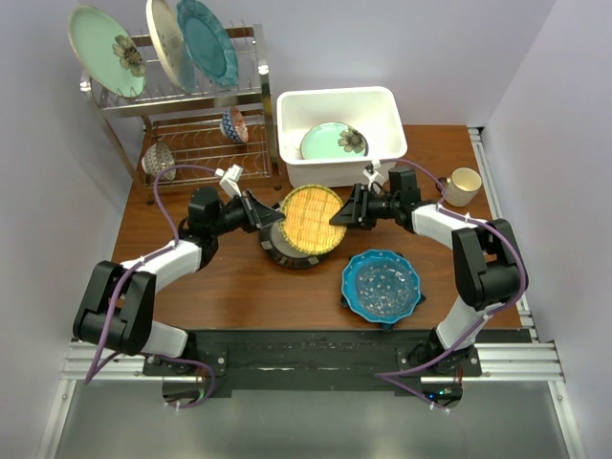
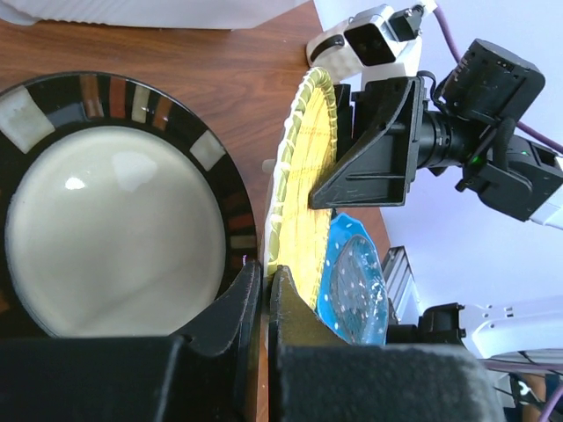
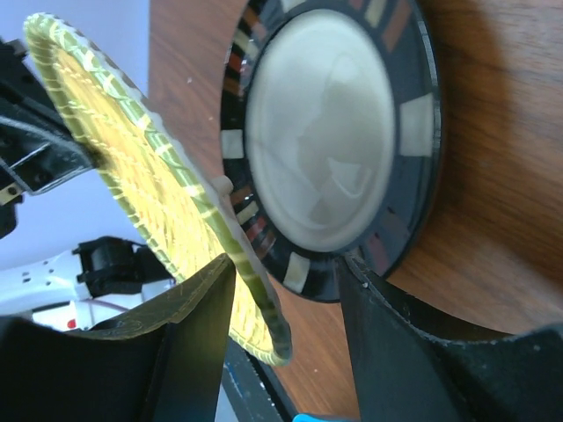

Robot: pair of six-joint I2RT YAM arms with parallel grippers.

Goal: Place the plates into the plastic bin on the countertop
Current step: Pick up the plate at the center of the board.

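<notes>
A yellow-orange woven-pattern plate (image 1: 311, 218) is held tilted above a dark-rimmed cream plate (image 1: 283, 252) that lies on the countertop (image 1: 239, 287). My left gripper (image 1: 275, 216) is shut on its left rim; in the left wrist view the fingers (image 2: 266, 277) pinch the plate's edge (image 2: 303, 220). My right gripper (image 1: 337, 216) is open, its jaws (image 3: 288, 262) straddling the right rim (image 3: 123, 149) and closing on it. The cream plate shows below (image 3: 325, 132). The white bin (image 1: 382, 100) behind holds a mint flower plate (image 1: 333, 142). A blue scalloped plate (image 1: 382, 284) rests on a dark-blue star-shaped one.
A chrome wire rack (image 1: 206, 134) at the back left holds a mint flower plate (image 1: 103, 50), a cream plate (image 1: 164, 40), a teal plate (image 1: 206, 40) and two small bowls. A cream mug (image 1: 465, 185) stands at the right edge.
</notes>
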